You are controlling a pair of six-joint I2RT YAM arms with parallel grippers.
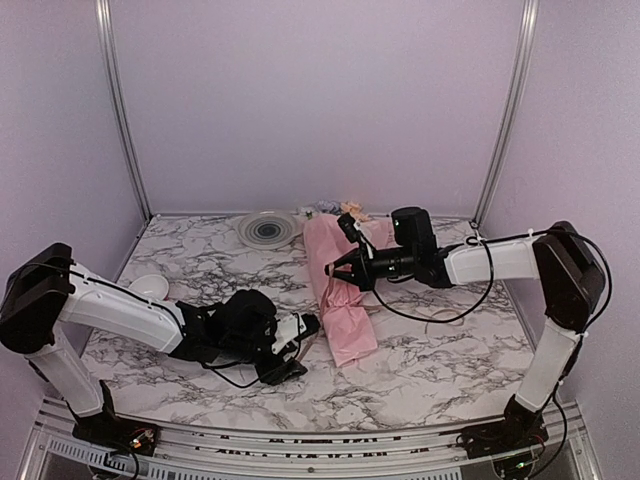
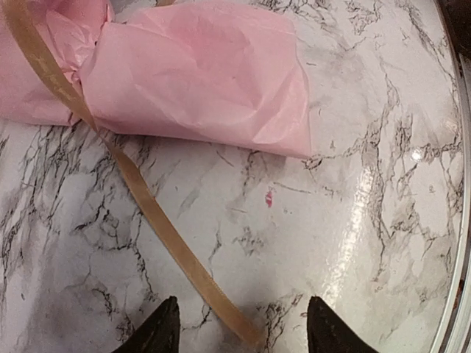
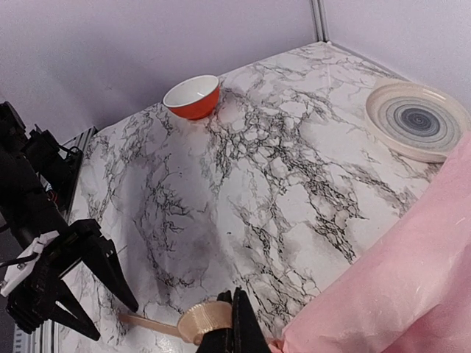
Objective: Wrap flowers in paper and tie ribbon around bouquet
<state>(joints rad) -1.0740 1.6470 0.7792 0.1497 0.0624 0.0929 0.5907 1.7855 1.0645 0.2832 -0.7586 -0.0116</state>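
Observation:
The bouquet (image 1: 340, 290) lies in the middle of the table as a pink paper (image 2: 199, 73) bundle, with a few blooms of the flowers (image 1: 348, 210) showing at its far end. My right gripper (image 3: 239, 325) hovers over the bundle's middle (image 1: 340, 268), shut on a loop of the tan ribbon (image 3: 208, 322). From the paper the ribbon (image 2: 147, 213) runs across the marble. Its free end lies on the table between the fingers of my left gripper (image 2: 243, 332), which stands open beside the bundle's near end (image 1: 303, 348) and touches nothing.
A grey-ringed plate (image 1: 268, 228) sits at the back of the table. An orange bowl with a white inside (image 3: 193, 95) stands at the left near my left arm. The right arm's cable (image 1: 440, 315) loops over the table right of the bundle.

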